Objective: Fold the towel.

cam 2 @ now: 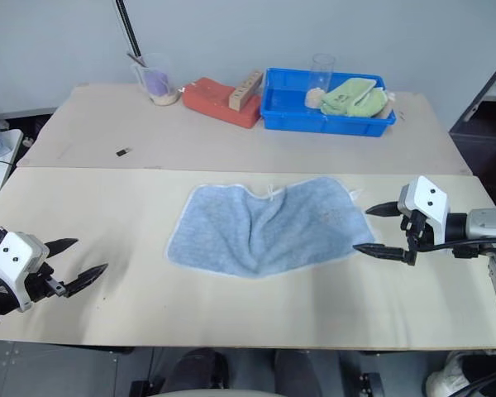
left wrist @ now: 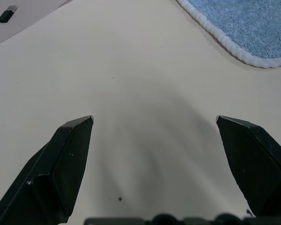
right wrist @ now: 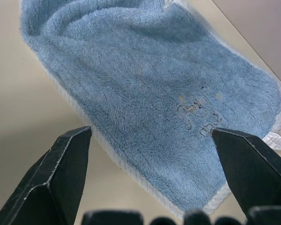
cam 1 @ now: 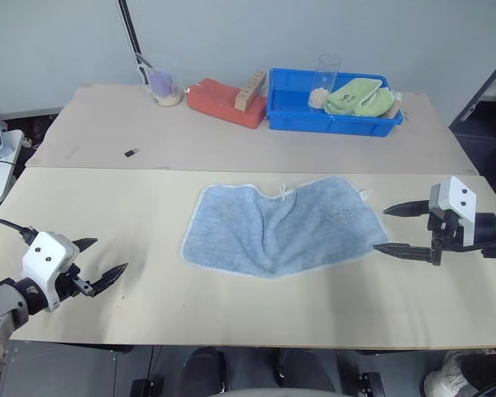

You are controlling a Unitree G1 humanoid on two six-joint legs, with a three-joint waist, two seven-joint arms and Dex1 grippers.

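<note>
Right gripper [cam 1: 394,228] hangs just off the right edge of the towel [cam 1: 273,227], both black fingers spread wide, nothing between them — the tips point in toward the cloth, one near its far right corner, one near its near right corner. From the right wrist view the towel's right end with its small dark embroidered mark [right wrist: 199,112] lies ahead of the spread fingers.

Left gripper [cam 1: 102,260] sits low over the near left part of the table [cam 1: 149,306], fingers likewise wide apart and empty, well apart from the towel's left edge.

Towel: light blue, white edging, lying rumpled and unfolded at the middle of the near board, a small white loop [cam 1: 283,193] at its far edge.

Farther back — a blue bin [cam 1: 293,107] holding a light green cloth [cam 1: 360,97], a red block [cam 1: 223,101], a clear cup [cam 1: 162,80].
</note>
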